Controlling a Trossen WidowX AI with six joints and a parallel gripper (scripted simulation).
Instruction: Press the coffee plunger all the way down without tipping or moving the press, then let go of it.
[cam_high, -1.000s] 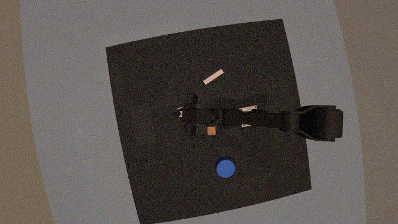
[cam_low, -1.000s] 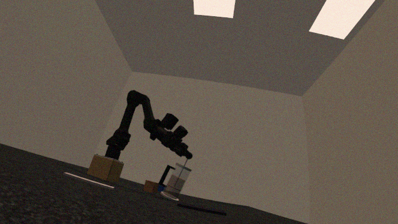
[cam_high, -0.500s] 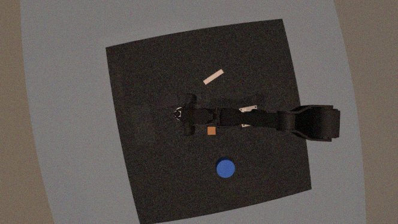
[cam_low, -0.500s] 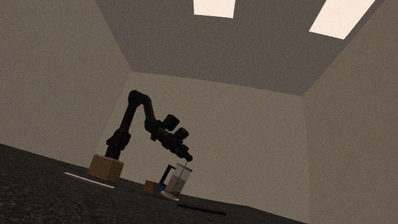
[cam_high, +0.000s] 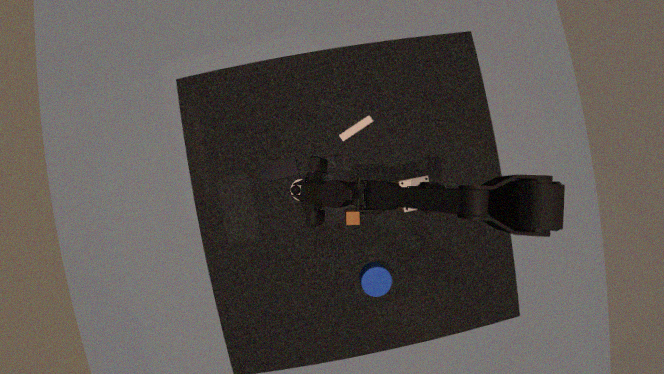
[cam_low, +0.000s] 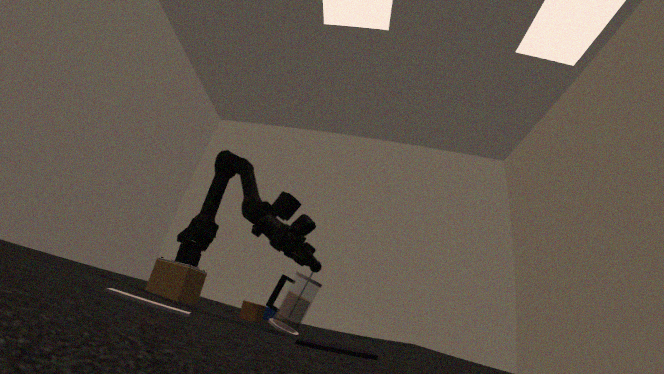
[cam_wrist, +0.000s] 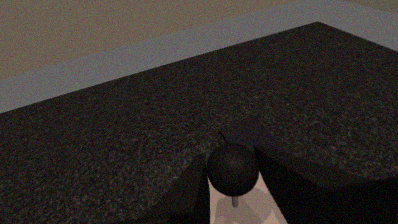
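The coffee press (cam_low: 298, 302) is a clear glass cylinder with brown contents, a pale base and a black side handle (cam_low: 278, 291). In the exterior view, itself rolled, it leans right more than the arm's mounting box and looks slightly tipped. My gripper (cam_low: 314, 266) (cam_wrist: 229, 156) is shut on the round black plunger knob (cam_wrist: 233, 172) (cam_high: 296, 190), just above the glass rim. A short piece of thin rod (cam_low: 311, 275) shows between knob and rim. The glass is partly hidden under the gripper in the wrist view, and mostly hidden by the arm in the top view.
An orange block (cam_high: 353, 218) (cam_low: 252, 310) lies near the arm, beside the gripper. A blue round object (cam_high: 376, 281) stands farther to that side. A pale bar (cam_high: 356, 128) (cam_low: 150, 300) lies on the opposite side. A thin black bar (cam_low: 337, 349) lies in front of the press.
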